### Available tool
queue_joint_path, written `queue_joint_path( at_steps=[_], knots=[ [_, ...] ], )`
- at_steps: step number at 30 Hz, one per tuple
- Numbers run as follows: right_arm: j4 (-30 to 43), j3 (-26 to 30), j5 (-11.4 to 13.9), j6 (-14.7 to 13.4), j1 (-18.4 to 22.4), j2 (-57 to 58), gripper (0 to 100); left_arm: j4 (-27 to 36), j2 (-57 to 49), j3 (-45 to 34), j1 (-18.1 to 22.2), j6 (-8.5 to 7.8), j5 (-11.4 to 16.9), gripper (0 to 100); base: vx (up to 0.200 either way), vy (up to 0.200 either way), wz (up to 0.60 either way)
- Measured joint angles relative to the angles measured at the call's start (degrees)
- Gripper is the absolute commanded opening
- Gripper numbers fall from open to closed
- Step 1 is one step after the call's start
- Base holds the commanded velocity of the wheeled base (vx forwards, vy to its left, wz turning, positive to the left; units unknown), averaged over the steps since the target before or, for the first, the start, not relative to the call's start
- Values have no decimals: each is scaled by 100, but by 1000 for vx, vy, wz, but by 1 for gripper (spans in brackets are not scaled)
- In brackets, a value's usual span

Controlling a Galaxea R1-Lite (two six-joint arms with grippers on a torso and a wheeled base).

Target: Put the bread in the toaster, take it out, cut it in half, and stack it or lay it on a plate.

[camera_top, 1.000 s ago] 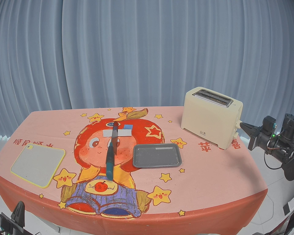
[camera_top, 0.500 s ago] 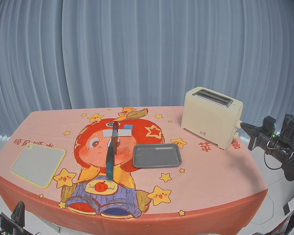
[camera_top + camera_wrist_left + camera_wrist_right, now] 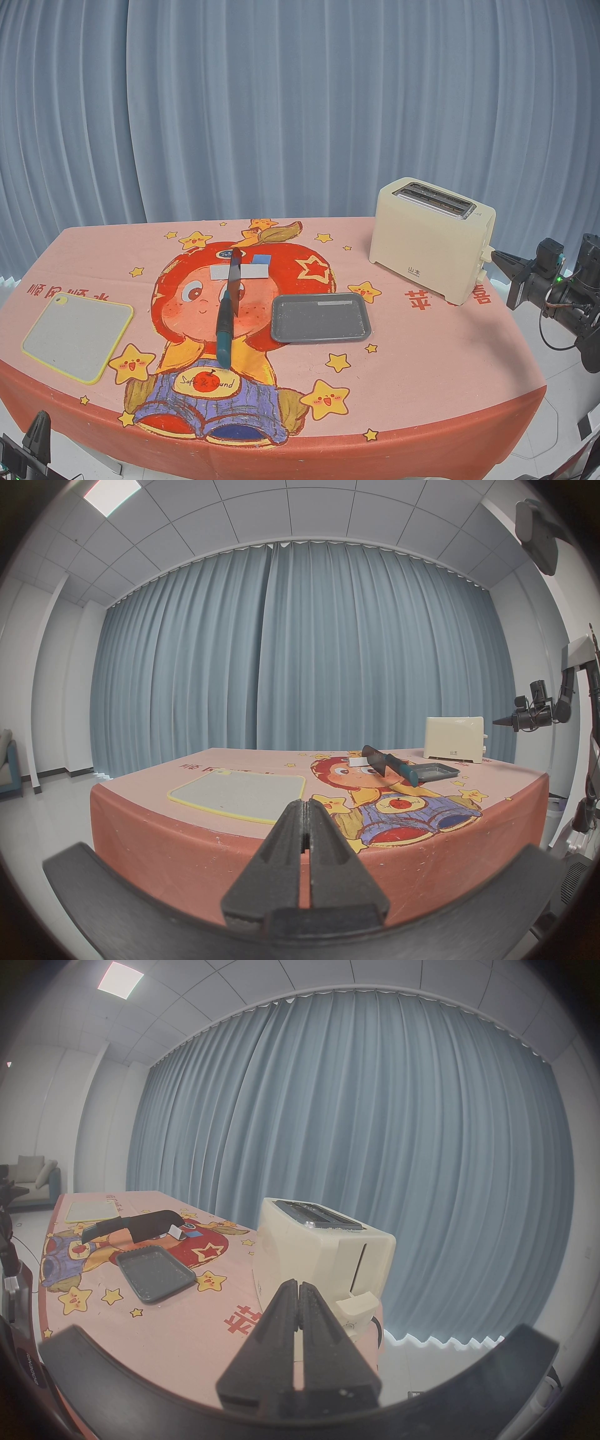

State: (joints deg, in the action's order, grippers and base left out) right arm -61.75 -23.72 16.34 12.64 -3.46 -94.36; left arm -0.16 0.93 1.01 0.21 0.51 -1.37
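The right gripper [image 3: 298, 1286] has its two fingers pressed together with nothing between them. It hangs off the right edge of the desk [image 3: 437, 375], level with the cream toaster [image 3: 431, 240] and pointing at that toaster's narrow end, just beside the lever [image 3: 357, 1305] that sticks out there. The left gripper [image 3: 307, 803] is likewise closed and empty, held low in front of the desk's near left corner, well apart from everything on the cloth. The toaster stands at the far right of the desk, its two slots facing up. Toward the middle of the desk, a dark grey tray [image 3: 320, 317] that serves as the plate lies flat. Just left of it lies a knife [image 3: 226, 312], its teal handle toward the near edge and its dark blade pointing away, the blade crossing a white strip [image 3: 253, 272] on the cloth. A grey cutting board [image 3: 78, 336] with a yellow-green rim lies at the near left of the desk. The desk wears a pink cartoon tablecloth [image 3: 206, 387], and a blue-grey curtain [image 3: 281, 106] hangs behind.
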Motion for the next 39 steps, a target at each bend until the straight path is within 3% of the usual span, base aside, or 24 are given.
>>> queue_joint_path(
  at_steps=[27,39],
  knots=[
    [-16,208,22,-79,11,89,0,2,0,0,4,0,-2,0,0,0,0],
    [-11,600,17,-468,27,347,0,0,0,0,4,0,-2,0,0,0,0]
  ],
)
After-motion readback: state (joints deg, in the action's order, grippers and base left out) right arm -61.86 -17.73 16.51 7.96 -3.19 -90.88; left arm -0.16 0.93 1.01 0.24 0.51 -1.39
